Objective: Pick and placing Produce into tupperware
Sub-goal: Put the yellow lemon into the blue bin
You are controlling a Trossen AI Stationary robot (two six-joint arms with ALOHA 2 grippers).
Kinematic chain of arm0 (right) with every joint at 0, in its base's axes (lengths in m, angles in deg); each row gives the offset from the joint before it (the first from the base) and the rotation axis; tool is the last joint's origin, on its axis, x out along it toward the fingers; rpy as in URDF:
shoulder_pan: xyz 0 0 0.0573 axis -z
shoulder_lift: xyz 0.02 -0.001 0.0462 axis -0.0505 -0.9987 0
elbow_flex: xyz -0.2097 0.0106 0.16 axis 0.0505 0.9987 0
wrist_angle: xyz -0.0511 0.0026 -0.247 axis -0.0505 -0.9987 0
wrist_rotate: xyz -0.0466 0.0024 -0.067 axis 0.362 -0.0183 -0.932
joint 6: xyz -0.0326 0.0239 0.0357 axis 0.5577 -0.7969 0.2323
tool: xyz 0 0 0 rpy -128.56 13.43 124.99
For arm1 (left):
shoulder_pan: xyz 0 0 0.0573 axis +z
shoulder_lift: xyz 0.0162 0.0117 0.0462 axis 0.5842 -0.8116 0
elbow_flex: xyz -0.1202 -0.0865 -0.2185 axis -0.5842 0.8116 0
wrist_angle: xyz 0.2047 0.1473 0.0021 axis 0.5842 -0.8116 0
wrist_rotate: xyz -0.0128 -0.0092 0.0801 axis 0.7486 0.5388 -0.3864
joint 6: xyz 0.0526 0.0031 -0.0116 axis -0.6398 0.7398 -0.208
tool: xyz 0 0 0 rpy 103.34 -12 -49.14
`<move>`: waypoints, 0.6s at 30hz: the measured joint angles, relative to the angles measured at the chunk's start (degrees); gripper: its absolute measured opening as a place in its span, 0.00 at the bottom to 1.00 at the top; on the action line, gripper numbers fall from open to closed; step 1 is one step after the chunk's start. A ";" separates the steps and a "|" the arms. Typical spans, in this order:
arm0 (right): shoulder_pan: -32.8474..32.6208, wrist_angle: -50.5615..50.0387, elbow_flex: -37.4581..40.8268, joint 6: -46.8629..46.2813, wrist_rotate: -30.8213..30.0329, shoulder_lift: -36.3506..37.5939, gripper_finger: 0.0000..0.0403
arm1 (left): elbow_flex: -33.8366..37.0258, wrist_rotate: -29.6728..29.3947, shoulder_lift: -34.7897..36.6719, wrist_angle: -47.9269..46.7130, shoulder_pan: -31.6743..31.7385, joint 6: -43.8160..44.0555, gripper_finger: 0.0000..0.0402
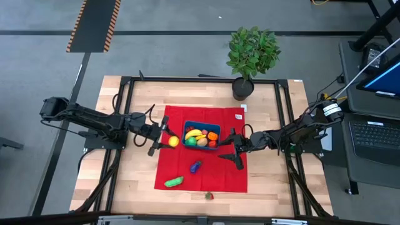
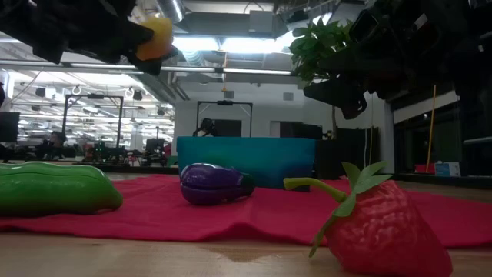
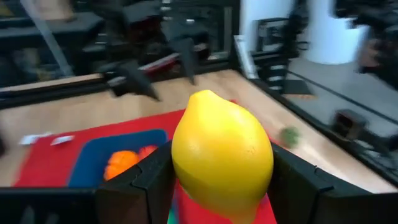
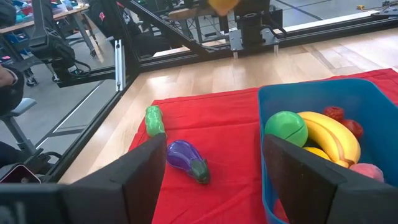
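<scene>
Pale wooden tabletop fills the overhead view, framed in black rails, with a potted plant at its far edge and a red cloth spread across the middle. On the cloth sits the dark teal tupperware, already part-filled: a banana, a green ball-shaped fruit, and red and orange pieces lie inside it.

The step in hand looks like the carry. The left claw hangs just beside the container's left end, pinching a yellow lemon between its fingers; the low view shows the lemon lifted well above the cloth. The next move, by this reading, calls for a short shift over the rim, then spreading the fingers so the lemon drops among the fruit without bouncing out.

The right claw waits at the container's right end, spread wide and holding nothing.

Still on the cloth, well apart from the container, lie a green cucumber and a purple eggplant. A red strawberry rests on the tabletop just beyond the cloth's near edge.
</scene>
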 joint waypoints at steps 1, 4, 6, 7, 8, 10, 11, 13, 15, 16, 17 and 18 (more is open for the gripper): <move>-0.02 0.00 0.00 0.00 0.00 0.00 0.66 | 0.00 -2.18 -0.28 0.59 -0.02 0.24 0.49; 0.00 0.00 0.00 0.00 0.00 0.00 0.66 | 0.00 -9.98 -1.44 3.02 -0.02 2.80 0.49; 0.00 -0.02 0.00 0.02 0.00 0.00 0.66 | 0.00 -13.60 -2.57 4.26 -0.04 3.29 0.49; 0.00 0.00 0.00 0.02 0.00 0.00 0.66 | 0.00 -14.79 -3.23 5.01 -0.04 3.87 0.49; -0.01 -0.01 0.00 0.02 0.00 0.00 0.66 | 0.00 -15.53 -3.94 5.94 -0.04 4.01 0.49; -0.01 -0.01 0.00 0.01 0.00 0.00 0.66 | 0.00 -16.42 -5.41 7.53 -0.04 4.02 0.49; 0.00 0.00 0.00 0.01 0.00 0.00 0.66 | 0.00 -16.63 -6.21 8.29 -0.04 4.04 0.49; 0.00 -0.02 0.00 0.02 0.00 0.00 0.66 | 0.00 -16.76 -7.79 9.48 -0.03 4.04 0.49; 0.00 0.00 0.00 0.02 0.00 0.00 0.66 | 0.00 -16.94 -9.19 10.97 -0.04 4.02 0.49; -0.01 -0.01 0.00 0.02 -0.02 0.00 0.66 | 0.00 -16.97 -9.81 11.83 -0.02 4.04 0.49; 0.00 0.00 0.00 0.02 -0.02 0.00 0.66 | 0.00 -17.00 -10.39 12.65 -0.02 4.04 0.49; 0.00 0.00 0.00 0.02 -0.02 0.00 0.66 | 0.00 -17.00 -10.84 13.56 -0.02 4.02 0.49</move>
